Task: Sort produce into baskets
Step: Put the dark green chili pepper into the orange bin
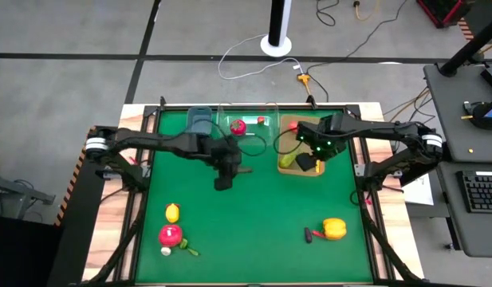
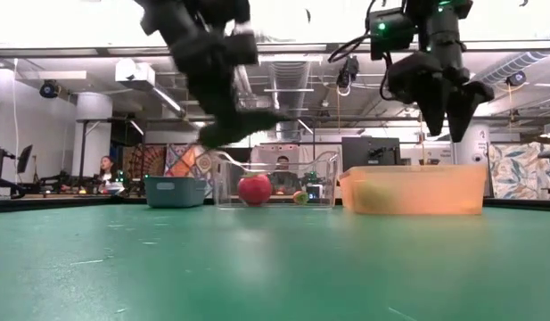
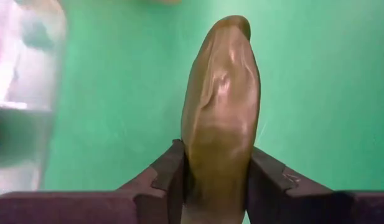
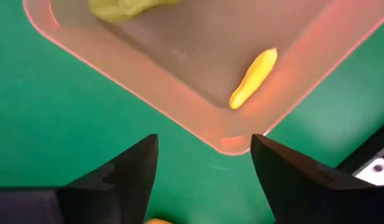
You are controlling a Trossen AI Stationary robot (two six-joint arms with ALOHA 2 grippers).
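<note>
My left gripper (image 1: 224,171) is shut on a dark olive-green cucumber (image 3: 220,106) above the middle of the green mat, just near of the clear tub (image 1: 246,131). The tub holds a red round piece (image 1: 238,126). The blue-grey bin (image 1: 199,119) stands to its left. My right gripper (image 4: 204,168) is open and empty, high over the near right corner of the tan tray (image 1: 295,123). The tray holds a yellow-green piece (image 1: 287,160) and a small yellow piece (image 4: 254,78). My left gripper pinches the cucumber between its two fingers, near one end (image 3: 216,177). The cucumber lies along the fingers, and its free end (image 3: 232,28) sticks out well past the fingertips. It is lifted clear of the mat, as the low view (image 2: 252,118) shows.
On the near left of the mat lie a lemon (image 1: 172,213), a red round piece (image 1: 171,234), a white bit (image 1: 166,250) and a green bit (image 1: 188,249). At the near right lie a yellow pepper (image 1: 334,229) and a small red piece (image 1: 309,234).
</note>
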